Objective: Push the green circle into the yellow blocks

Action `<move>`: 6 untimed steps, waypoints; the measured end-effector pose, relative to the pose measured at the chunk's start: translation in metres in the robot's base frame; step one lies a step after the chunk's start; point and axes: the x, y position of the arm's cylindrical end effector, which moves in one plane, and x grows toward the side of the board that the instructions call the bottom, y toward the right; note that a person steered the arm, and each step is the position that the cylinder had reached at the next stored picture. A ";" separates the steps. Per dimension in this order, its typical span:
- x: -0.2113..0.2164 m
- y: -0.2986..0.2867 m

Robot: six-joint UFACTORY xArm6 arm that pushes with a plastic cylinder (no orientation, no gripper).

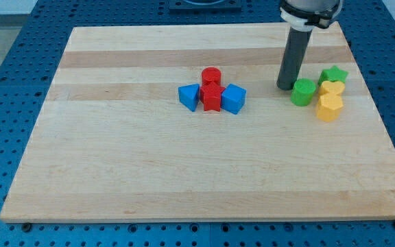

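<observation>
The green circle point(303, 92) stands on the wooden board at the view's right. Two yellow blocks lie just right of it: a heart-like one point(332, 88) and a hexagon point(329, 108) below it. The green circle touches or nearly touches them. A green star point(334, 74) sits above the yellow blocks. My tip point(286, 86) rests on the board at the green circle's upper left edge, touching or almost touching it.
A cluster sits near the board's middle: a blue triangle point(189, 96), a red cylinder point(211, 76), a red star point(212, 98) and a blue cube point(233, 99). The board's right edge point(374, 103) lies close to the yellow blocks.
</observation>
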 end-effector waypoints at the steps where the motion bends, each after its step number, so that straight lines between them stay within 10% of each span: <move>1: 0.000 0.000; 6: 0.015 -0.013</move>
